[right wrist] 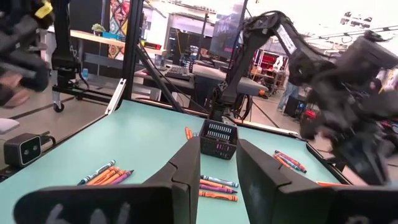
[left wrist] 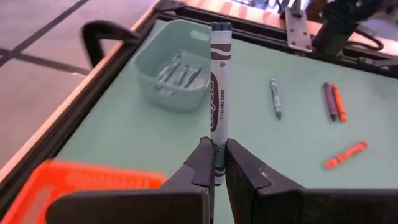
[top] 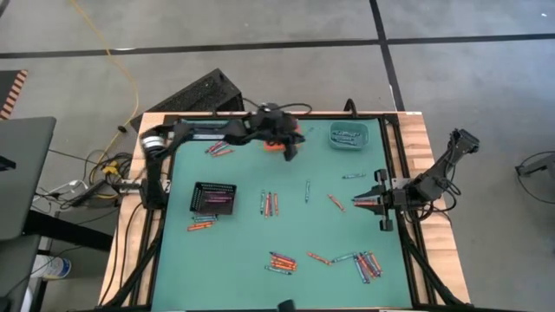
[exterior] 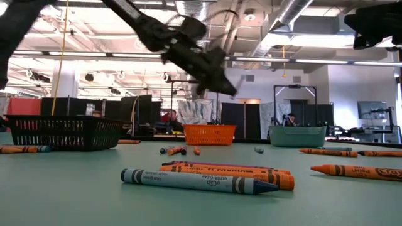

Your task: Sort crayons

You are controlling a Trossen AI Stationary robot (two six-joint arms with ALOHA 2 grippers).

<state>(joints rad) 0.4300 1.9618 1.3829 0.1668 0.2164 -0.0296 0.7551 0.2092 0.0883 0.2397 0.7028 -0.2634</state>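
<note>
A blue-teal crayon (left wrist: 219, 93) is held above the table by my left gripper (left wrist: 217, 149), which is shut on it. In the high view that gripper (top: 293, 149) hangs over the far middle of the table, beside the orange bin (top: 274, 144) and left of the teal bin (top: 348, 135). The teal bin (left wrist: 174, 74) has several blue-teal crayons in it. My right gripper (top: 357, 202) waits at the table's right edge, open, with nothing between its fingers (right wrist: 186, 168). My left gripper pinches the blue-teal crayon near one end (left wrist: 217, 163) between its two fingers. The crayon lies along the fingers and sticks out well past their tips. The fingers slant down toward the table's right side. The crayon is lifted clear of the table.
Loose crayons lie in groups about the mat: at the middle (top: 270, 204), near front (top: 282, 262), front right (top: 368, 264), far left (top: 218, 149) and in front of the black bin (top: 214, 198). A dark frame rims the table (top: 395, 165).
</note>
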